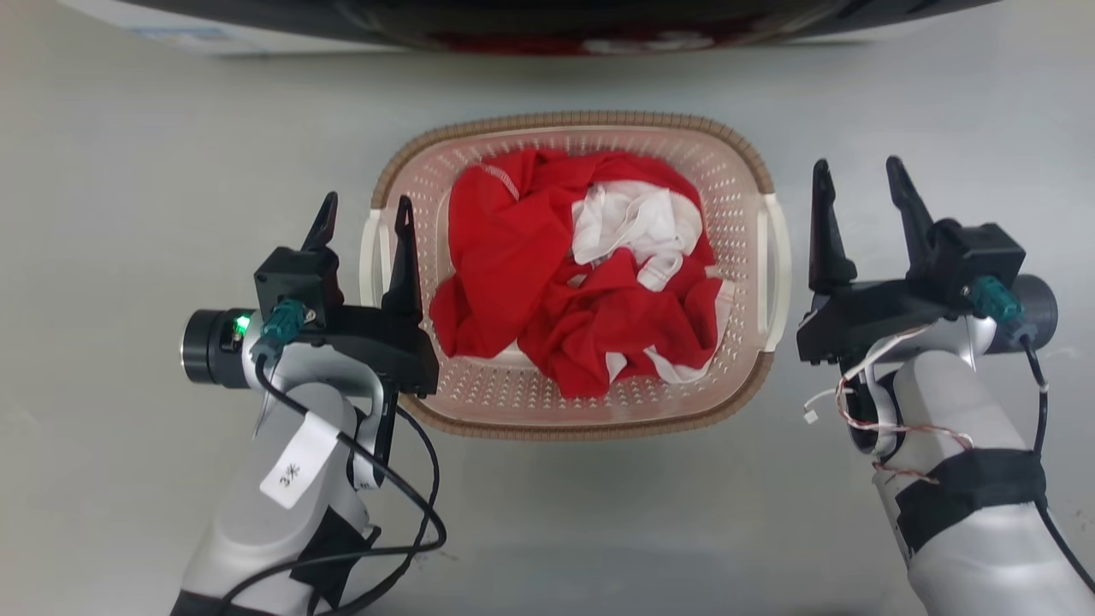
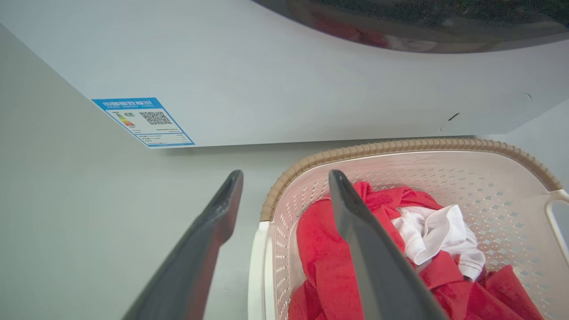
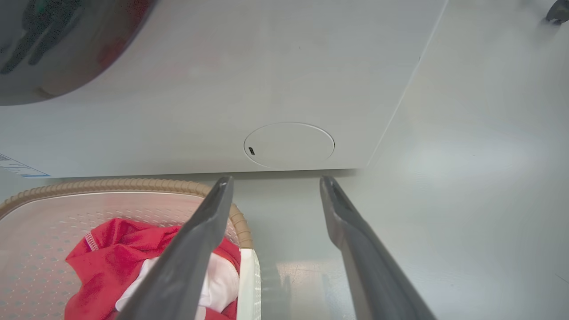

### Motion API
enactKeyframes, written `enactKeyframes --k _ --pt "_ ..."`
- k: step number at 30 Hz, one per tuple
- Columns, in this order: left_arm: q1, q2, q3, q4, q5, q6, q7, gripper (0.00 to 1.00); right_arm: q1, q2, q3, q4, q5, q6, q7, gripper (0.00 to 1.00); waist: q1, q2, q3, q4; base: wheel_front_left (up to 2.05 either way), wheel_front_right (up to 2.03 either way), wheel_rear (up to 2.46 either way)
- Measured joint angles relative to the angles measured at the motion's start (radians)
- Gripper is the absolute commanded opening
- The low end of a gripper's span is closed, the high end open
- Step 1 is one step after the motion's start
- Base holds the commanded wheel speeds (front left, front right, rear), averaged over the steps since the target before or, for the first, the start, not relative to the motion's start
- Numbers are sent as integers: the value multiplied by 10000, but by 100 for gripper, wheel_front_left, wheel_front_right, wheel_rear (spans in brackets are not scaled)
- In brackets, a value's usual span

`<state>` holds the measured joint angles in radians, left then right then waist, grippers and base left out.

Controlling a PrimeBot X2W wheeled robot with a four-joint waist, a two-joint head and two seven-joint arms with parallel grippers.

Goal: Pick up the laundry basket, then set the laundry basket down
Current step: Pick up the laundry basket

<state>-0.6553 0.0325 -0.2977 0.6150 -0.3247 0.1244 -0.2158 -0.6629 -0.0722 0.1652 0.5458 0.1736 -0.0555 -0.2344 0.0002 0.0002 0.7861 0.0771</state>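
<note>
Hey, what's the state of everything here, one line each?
Laundry basket: upright on the floor, loaded, not gripped.
Clothes: crumpled inside the basket.
Left gripper: open, one finger over the basket, one outside.
Right gripper: open, just outside the basket's right side.
Washing machine: door state unclear.
</note>
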Motion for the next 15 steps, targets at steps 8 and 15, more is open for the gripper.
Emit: enactKeyframes --k 8,15 --pt "-444 -10 -247 932 -401 0 -33 100 -602 -4 107 811 0 0 -23 100 0 0 1003 68 0 0 0" --pt "-721 -21 -265 1574 -518 0 -77 100 -880 -2 251 1252 0 31 -136 100 -1 0 1306 126 0 0 0"
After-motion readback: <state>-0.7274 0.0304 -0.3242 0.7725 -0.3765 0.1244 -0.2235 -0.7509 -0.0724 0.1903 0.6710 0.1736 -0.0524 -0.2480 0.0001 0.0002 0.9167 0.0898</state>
